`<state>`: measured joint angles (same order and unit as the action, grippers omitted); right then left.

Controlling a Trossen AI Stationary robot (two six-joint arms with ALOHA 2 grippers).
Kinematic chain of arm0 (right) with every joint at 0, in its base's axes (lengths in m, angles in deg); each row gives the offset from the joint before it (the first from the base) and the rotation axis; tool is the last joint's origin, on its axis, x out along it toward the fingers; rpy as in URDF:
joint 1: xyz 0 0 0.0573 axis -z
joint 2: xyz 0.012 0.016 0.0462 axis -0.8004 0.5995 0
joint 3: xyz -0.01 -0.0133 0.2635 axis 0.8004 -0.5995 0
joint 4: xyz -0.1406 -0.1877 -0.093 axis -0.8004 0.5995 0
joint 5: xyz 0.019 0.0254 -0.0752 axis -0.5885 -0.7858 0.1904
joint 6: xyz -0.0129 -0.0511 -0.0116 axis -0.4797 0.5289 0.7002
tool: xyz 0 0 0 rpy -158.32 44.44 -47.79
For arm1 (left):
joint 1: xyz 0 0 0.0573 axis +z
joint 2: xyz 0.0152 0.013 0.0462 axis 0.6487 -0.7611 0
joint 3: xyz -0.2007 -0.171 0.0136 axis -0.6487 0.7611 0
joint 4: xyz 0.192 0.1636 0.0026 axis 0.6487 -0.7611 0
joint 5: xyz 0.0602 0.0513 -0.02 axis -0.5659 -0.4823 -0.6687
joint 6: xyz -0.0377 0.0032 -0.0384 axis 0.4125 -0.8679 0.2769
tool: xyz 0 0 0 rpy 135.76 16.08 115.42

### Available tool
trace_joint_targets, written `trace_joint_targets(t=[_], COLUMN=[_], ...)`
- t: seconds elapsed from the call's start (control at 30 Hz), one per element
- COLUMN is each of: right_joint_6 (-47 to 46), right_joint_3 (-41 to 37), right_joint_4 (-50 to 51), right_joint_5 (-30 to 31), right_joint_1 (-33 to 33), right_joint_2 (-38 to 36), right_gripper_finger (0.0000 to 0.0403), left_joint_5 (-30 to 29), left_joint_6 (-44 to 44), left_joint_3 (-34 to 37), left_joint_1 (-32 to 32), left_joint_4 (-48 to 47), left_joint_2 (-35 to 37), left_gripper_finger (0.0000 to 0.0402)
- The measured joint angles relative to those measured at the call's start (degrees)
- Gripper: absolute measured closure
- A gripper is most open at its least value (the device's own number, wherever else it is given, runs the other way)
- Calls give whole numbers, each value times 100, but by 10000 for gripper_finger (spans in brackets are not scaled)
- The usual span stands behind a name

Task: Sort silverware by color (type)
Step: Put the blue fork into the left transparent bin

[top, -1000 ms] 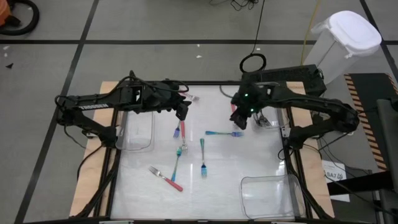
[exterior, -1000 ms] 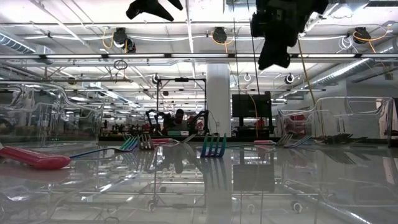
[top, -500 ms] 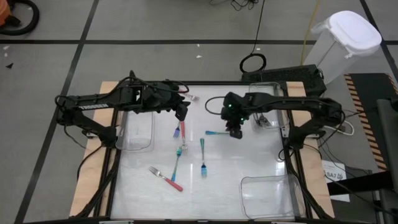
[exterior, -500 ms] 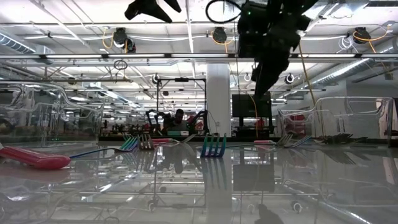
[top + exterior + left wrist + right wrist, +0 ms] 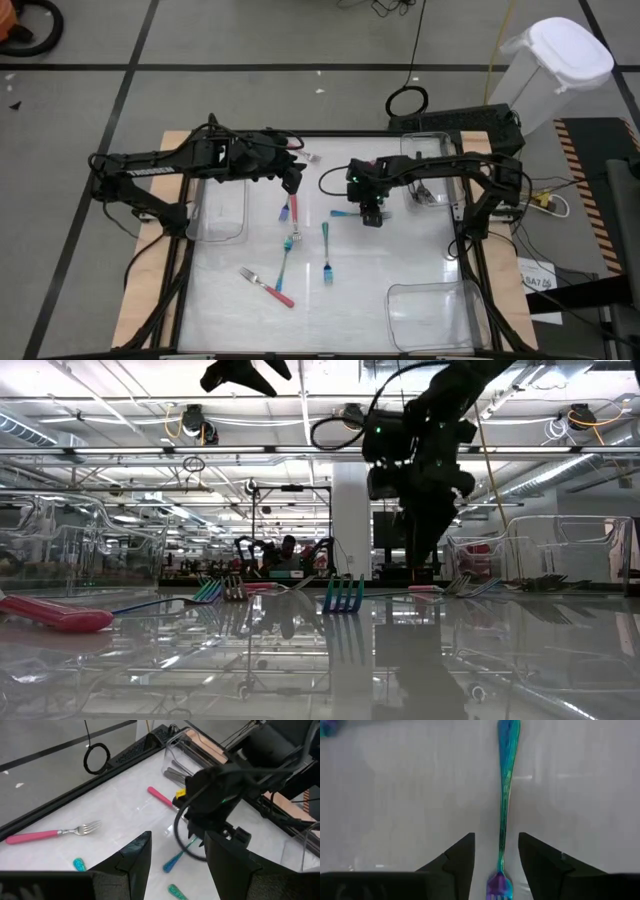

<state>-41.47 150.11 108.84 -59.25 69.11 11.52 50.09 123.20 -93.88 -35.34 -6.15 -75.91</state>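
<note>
My right gripper (image 5: 371,216) hangs low over the middle of the table (image 5: 420,255), toward the far edge, straddling a teal fork (image 5: 504,795) that lies flat there. My fingers (image 5: 457,857) are parted, one on each side of the slim neck just above the tines, and they hold nothing yet; the fork rests on the table between them.

To do this pick well, I judge I should go straight down until both fingertips nearly touch the surface, keep the neck centred in the gap, and close slowly. The handle is thin and the table looks glossy, so an off-centre squeeze could make it skid or spin away. Once I have it, I should lift level.

My left gripper (image 5: 172,862) hovers above the far left part of the table, fingers apart and empty, near a pink fork (image 5: 288,208). More forks lie in the middle: two teal ones (image 5: 326,255) pointing toward the near edge, and a pink one (image 5: 266,285) nearer the left. A clear bin (image 5: 430,315) sits at the near right corner, another (image 5: 222,212) by the left edge.
</note>
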Motion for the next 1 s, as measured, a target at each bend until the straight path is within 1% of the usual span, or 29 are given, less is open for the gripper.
trace_joint_targets(t=[0.27, 0.4, 0.6, 0.73, 0.93, 1.0], right_joint_6=[-12, -16, -18, -18, -174, -226], right_joint_3=[0, 0, 13, 13, 13, 11], right_joint_4=[-39, -102, -141, -156, -192, -188], right_joint_5=[7, 213, 251, 281, 366, 370], right_joint_1=[0, -5, -28, -28, -26, -26], right_joint_2=[425, 587, 674, 682, 690, 690], right_gripper_finger=[254, 254, 261, 292, 373, 390], left_joint_5=[2, 4, 22, 22, 20, 21], left_joint_6=[-2, -4, -4, -7, -11, -11], left_joint_3=[0, 0, 0, 0, 0, 0], left_joint_1=[0, 0, 0, 0, 0, 0], left_joint_4=[-85, -175, -270, -303, -301, -301], left_joint_2=[0, 0, 0, 0, 0, 0], left_gripper_finger=[218, 218, 218, 218, 218, 218])
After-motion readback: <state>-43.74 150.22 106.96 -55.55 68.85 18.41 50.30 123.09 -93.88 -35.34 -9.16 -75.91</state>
